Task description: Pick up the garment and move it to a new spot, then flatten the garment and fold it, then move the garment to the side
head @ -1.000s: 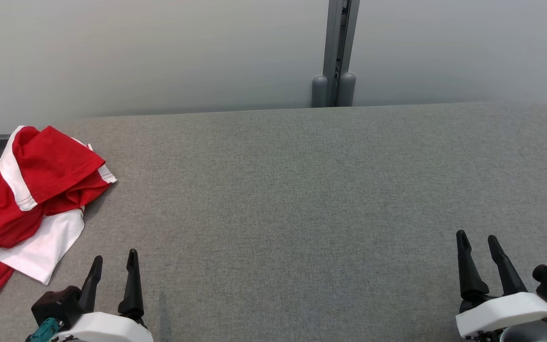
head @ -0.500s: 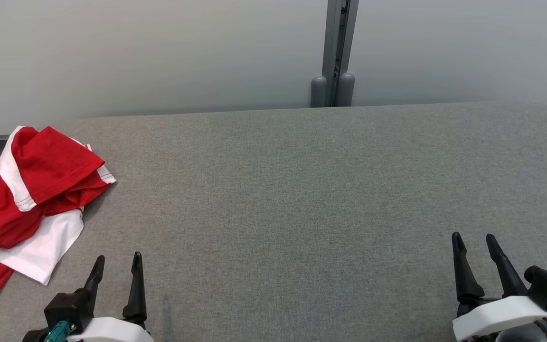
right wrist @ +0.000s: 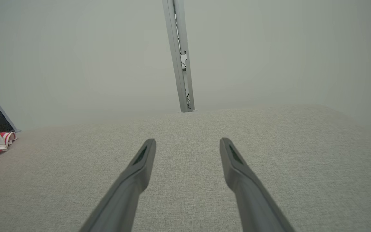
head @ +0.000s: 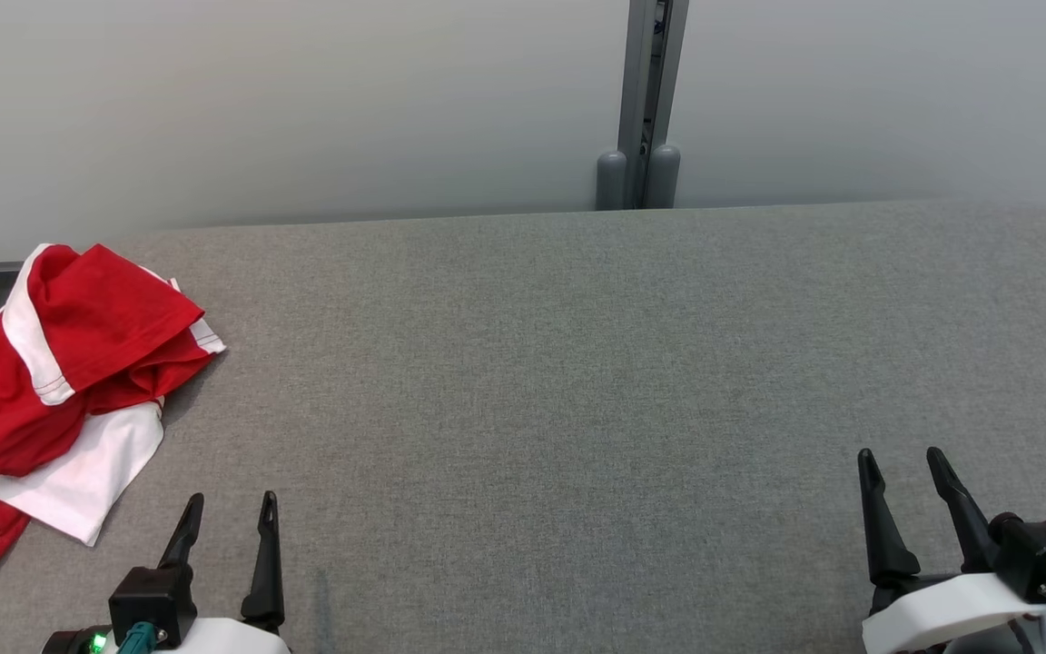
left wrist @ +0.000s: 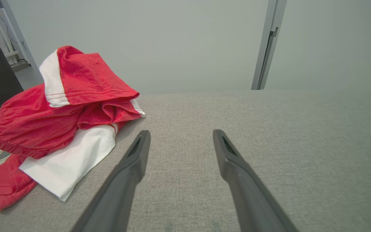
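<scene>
I judge nothing done yet: the garment (head: 60,381) lies crumpled at the table's (head: 577,363) left edge. My left gripper (head: 232,500) sits near it, spread wide and empty; my right gripper (head: 900,454), also spread, is well apart. Pickup, flattening, folding and moving aside remain.

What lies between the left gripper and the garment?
Just bare grey surface between the left gripper and the garment; the head view shows it.

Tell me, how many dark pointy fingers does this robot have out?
4. Two left fingers at the lower left, near the red garment; two right fingers at the lower right. None looks hidden.
</scene>
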You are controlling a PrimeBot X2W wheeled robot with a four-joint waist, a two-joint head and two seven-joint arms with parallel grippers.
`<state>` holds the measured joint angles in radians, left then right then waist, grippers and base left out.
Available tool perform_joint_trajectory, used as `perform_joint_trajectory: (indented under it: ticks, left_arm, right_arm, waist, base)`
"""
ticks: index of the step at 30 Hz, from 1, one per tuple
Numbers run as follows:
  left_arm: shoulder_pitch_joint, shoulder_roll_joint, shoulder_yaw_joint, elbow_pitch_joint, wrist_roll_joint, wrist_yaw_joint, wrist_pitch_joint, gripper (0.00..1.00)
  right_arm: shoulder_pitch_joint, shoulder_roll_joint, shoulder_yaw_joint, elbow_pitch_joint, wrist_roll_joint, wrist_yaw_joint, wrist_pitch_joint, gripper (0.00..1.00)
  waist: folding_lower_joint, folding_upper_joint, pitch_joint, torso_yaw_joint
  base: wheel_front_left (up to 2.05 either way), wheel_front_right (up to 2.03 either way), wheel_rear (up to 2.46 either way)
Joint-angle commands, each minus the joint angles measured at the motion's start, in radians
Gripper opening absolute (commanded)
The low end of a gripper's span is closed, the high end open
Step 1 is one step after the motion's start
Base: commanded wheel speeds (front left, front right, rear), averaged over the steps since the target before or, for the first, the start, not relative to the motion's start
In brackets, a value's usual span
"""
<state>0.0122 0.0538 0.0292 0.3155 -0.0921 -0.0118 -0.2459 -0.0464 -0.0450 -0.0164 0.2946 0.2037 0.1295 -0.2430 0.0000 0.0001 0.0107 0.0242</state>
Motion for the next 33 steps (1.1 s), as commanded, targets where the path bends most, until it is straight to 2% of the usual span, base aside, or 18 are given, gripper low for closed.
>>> perform_joint_trajectory:
  ticks: [1, 10, 18, 23, 33]
  left_arm:
    - [0.007, 0.007, 0.001, 0.001, 0.029, 0.005, -0.008, 1.00]
    - [0.011, 0.006, 0.005, 0.006, 0.078, 0.009, -0.022, 1.00]
    - [-0.001, 0.004, 0.014, 0.006, 0.066, 0.010, -0.021, 1.00]
    - [-0.011, 0.003, 0.024, 0.011, 0.060, 0.009, -0.020, 1.00]
    - [-0.004, 0.001, 0.076, 0.012, 0.039, 0.019, -0.020, 1.00]
  right_arm:
    - [0.010, -0.009, 0.001, 0.000, -0.026, 0.002, -0.012, 1.00]
    - [0.012, -0.010, 0.002, 0.004, -0.079, 0.002, -0.027, 1.00]
    - [0.012, -0.009, 0.005, 0.002, -0.075, 0.002, -0.025, 1.00]
    - [0.013, -0.009, 0.017, 0.003, -0.074, 0.002, -0.024, 1.00]
    - [-0.015, -0.009, 0.090, 0.018, -0.058, 0.002, -0.024, 1.00]
  waist:
    - [0.0000, -0.0001, -0.001, 0.000]
    - [0.0000, -0.0001, -0.001, 0.002]
    - [0.0000, -0.0001, 0.006, 0.023]
    - [0.0000, -0.0001, 0.011, 0.078]
    - [0.0000, -0.0001, 0.035, 0.233]
  base:
    - [0.00, 0.00, 0.00]
    - [0.00, 0.00, 0.00]
    - [0.00, 0.00, 0.00]
    - [0.00, 0.00, 0.00]
    - [0.00, 0.00, 0.00]
